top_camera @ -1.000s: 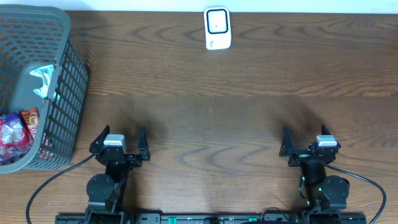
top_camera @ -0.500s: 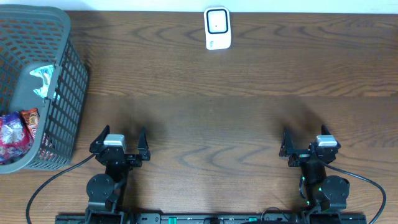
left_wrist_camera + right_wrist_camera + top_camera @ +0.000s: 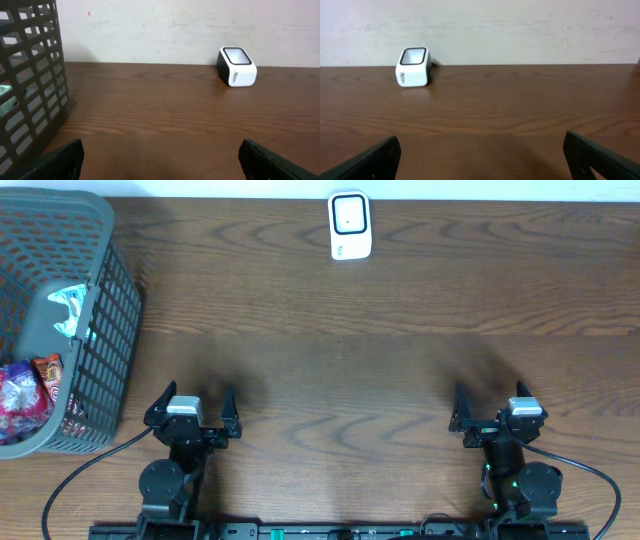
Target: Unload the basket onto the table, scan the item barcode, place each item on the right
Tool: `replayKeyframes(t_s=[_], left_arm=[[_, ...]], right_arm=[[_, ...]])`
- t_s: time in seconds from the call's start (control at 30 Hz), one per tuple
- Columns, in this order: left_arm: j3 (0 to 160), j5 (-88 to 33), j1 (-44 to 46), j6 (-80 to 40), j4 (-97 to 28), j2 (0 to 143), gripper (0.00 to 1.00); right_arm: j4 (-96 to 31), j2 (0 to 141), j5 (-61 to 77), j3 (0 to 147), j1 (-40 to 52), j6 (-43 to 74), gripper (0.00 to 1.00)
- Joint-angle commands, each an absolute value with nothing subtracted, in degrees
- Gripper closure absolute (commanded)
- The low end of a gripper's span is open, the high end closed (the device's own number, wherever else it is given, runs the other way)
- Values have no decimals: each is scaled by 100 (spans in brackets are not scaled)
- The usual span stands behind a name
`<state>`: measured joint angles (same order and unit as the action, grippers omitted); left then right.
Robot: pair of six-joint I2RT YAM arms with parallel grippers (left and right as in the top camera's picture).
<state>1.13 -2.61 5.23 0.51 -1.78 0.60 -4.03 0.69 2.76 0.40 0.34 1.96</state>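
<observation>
**Status: start position, no item picked.**

1. The scanner (image 3: pixel 350 226) stands at the far edge of the worktop (image 3: pixel 400 330), against the wall. Its window faces upward, so a barcode must be presented face-down above it.
2. The basket (image 3: pixel 100 330) sits well to the left of the scanner and nearer the arms. It holds the items to be scanned: a silver packet (image 3: pixel 68 310) near the rim and red snack packets (image 3: pixel 25 395) lower down. All of them lie inside the basket. No barcode can be read from any view.
3. The left gripper (image 3: pixel 192 405) is parked near-left of the scanner, well apart from it. It is fully spread and holds nothing. Of the two arms, it is the closer to the basket and is therefore the likely one to pick.
4. The right gripper (image 3: pixel 500 412) is parked near-right of the scanner, also well apart from it. It is fully spread and empty.
5. The worktop between the scanner and both grippers carries nothing, leaving an unobstructed path.

Judgement: the task has not begun. The next move calls for a reach into the basket.
</observation>
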Motion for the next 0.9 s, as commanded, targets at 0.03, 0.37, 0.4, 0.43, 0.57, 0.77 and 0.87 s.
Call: replayKeyframes(t_s=[0.03, 0.37, 0.4, 0.43, 0.57, 0.77, 0.87], left_arm=[[23, -86, 489, 148, -412, 60, 2], [23, -86, 489, 148, -410, 60, 2], [23, -86, 489, 148, -412, 60, 2], [23, -86, 489, 148, -410, 60, 2], [23, -86, 489, 148, -410, 60, 2], [23, -86, 489, 148, -410, 60, 2], [23, -86, 489, 148, -410, 60, 2]], right_arm=[[-429, 32, 226, 36, -16, 255, 1], [-429, 32, 226, 36, -16, 255, 1], [-429, 32, 226, 36, -16, 255, 1], [-429, 32, 226, 36, -16, 255, 1], [-429, 32, 226, 36, -16, 255, 1], [-429, 32, 226, 36, -16, 255, 1], [-429, 32, 226, 36, -16, 255, 1]])
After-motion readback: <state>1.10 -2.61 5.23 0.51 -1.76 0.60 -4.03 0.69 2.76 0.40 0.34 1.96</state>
